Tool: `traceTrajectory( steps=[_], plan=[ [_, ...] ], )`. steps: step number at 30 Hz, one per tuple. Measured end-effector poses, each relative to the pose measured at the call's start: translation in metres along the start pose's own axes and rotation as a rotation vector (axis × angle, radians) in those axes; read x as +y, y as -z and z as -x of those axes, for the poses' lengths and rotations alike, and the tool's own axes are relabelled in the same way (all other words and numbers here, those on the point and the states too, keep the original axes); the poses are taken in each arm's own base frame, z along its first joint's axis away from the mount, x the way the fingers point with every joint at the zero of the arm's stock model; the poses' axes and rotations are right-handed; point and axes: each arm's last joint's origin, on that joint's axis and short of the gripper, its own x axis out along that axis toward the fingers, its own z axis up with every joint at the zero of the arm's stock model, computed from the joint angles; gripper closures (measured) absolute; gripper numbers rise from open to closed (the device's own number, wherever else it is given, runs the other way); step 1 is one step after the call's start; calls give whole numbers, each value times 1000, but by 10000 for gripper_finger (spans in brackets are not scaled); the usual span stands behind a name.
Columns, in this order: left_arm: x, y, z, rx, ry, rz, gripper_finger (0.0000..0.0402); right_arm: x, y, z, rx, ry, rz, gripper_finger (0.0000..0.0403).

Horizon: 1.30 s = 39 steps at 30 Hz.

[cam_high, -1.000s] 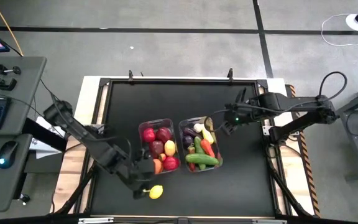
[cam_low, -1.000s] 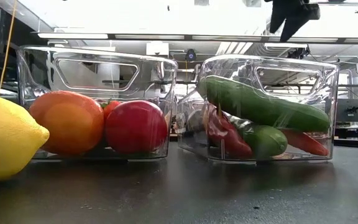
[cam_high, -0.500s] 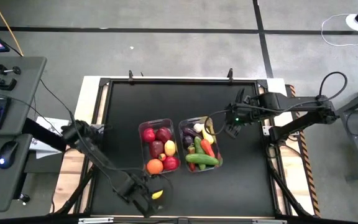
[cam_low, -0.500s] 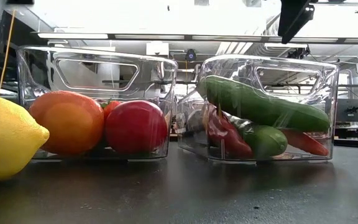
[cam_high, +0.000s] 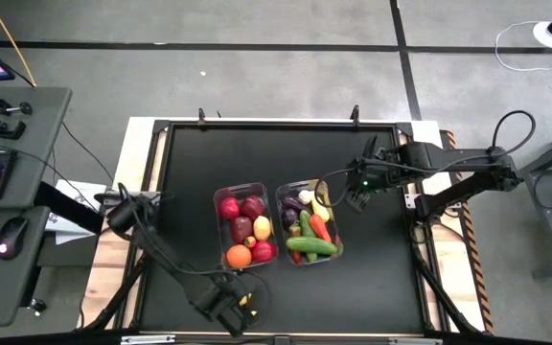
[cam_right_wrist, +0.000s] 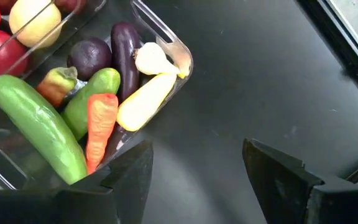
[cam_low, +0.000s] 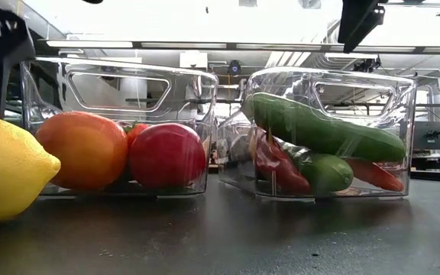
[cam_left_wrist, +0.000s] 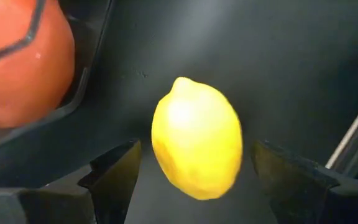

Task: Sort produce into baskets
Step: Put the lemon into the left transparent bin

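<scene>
Yellow and alone, the lemon (cam_left_wrist: 197,138) lies on the black table (cam_high: 190,163) just in front of the fruit basket (cam_high: 244,225), off that basket's front corner where the orange (cam_left_wrist: 20,62) sits against the clear wall. Everything else looks sorted: apples, a pale lemon and the orange in this basket, and cucumbers, carrot, eggplant and a yellow banana-like piece in the vegetable basket (cam_high: 309,221) just beside it.

The left gripper (cam_left_wrist: 197,186) hangs over the lemon with its jaws spread wide, one finger on each side of the fruit and neither touching it. In the high view this gripper (cam_high: 230,305) almost hides the lemon, near the table's front edge. The step in hand looks like the grasp of this last loose piece.

To do it well, the gripper should come straight down until the fingers bracket the lemon's thickest part, across its short axis and not along the pointed ends, where the pads would slide off. The skin looks smooth and the shape rounded, so the close should be slow and centred; an off-centre pinch could squirt the fruit towards the basket wall or the table edge. Then lift clear above the rim before moving over the fruit basket.

The right gripper (cam_right_wrist: 194,180) waits beyond the vegetable basket's far side, jaws apart and holding nothing.
</scene>
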Motion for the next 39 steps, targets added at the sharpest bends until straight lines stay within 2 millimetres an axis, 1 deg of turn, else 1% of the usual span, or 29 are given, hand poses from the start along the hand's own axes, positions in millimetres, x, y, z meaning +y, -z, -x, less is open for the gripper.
traceTrajectory(
  steps=[8, 13, 15, 17, 20, 24, 26, 30, 32, 35, 37, 39],
  plan=[
    [-1, 4, -16, 28, -50, -20, 108, 0, 0, 0, -1, -1, -31, 162],
    [-1, 5, -15, 23, -52, -32, 108, 0, 0, 0, -2, -1, -74, 162],
    [-1, 4, -13, 30, -37, -44, 115, 0, 0, 0, -3, -2, -88, 162],
    [-3, 8, -6, 52, 1, -68, 133, 0, 0, 0, -3, -2, -98, 162],
    [-7, 19, 10, 67, 71, -146, 179, 0, 0, 0, -3, -3, -105, 162],
    [-7, 36, 50, 41, 161, -221, 247, 1, -1, 0, -10, -7, -117, 162],
    [-4, 44, 66, 16, 183, -243, 278, 1, -2, 0, -14, -11, -124, 162],
    [4, 51, 95, -105, 198, -238, 321, 2, -3, 0, -30, -23, -130, 162],
    [6, 49, 99, -163, 189, -215, 329, 3, -4, 0, -38, -29, -133, 162],
    [8, 40, 96, -183, 167, -199, 326, 3, -4, 0, -40, -31, -146, 162],
    [8, 34, 92, -159, 161, -245, 312, 3, -4, 0, -39, -31, -154, 162],
    [8, 31, 85, -120, 150, -352, 291, 3, -4, 0, -39, -31, -159, 162]
  ],
)
